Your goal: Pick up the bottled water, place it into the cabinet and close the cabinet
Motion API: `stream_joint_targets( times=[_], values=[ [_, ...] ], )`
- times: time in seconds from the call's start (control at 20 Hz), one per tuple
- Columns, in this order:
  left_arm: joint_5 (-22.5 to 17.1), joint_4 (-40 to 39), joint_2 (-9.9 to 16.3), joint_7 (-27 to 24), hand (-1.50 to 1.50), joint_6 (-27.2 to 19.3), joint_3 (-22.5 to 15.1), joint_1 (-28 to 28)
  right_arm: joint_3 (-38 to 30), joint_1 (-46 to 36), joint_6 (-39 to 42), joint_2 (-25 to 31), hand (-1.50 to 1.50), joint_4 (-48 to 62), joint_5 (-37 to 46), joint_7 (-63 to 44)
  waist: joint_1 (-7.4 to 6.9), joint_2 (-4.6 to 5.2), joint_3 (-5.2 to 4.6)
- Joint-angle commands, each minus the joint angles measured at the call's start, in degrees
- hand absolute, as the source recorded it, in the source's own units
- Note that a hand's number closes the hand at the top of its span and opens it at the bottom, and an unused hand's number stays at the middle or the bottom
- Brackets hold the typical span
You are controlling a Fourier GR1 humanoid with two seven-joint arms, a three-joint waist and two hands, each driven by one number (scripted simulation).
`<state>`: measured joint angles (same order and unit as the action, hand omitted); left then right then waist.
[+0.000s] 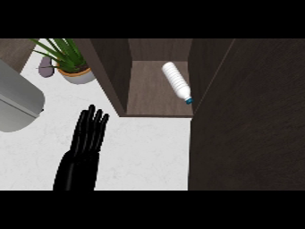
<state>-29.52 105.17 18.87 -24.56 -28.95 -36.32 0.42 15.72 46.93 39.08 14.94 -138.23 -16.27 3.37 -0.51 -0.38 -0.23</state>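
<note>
The white water bottle (pixel 176 80) with a blue cap lies on its side on the cabinet's wooden shelf (pixel 148 96), cap toward me. The dark brown cabinet door (pixel 257 125) fills the right part of the view, standing open beside the shelf. My left hand (pixel 88 132) is open with straight fingers over the white counter, left of the cabinet and apart from the bottle. My right hand does not show in the view.
A potted green plant (pixel 69 62) stands at the back left beside a small purple object (pixel 46 67). A large grey rounded appliance (pixel 6 98) sits at the left edge. The white counter (pixel 148 156) stretches before the cabinet.
</note>
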Motion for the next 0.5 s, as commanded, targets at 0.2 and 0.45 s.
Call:
stream_joint_targets(
  times=[0.2, 0.45],
  values=[
    [-2.50, 6.24, 4.89, -1.70, -1.50, 2.29, 3.98, 7.53, 11.28, -2.81, -5.26, -1.57, 1.50, -13.29, 13.61, -9.29, 0.16, -0.34, -0.14],
    [-5.20, 6.13, 8.24, -3.76, -1.50, 6.67, 8.12, 11.10, 21.65, -7.83, -7.56, -4.79, 1.50, -11.67, 20.96, -11.70, 0.14, -0.29, -0.18]
  ],
)
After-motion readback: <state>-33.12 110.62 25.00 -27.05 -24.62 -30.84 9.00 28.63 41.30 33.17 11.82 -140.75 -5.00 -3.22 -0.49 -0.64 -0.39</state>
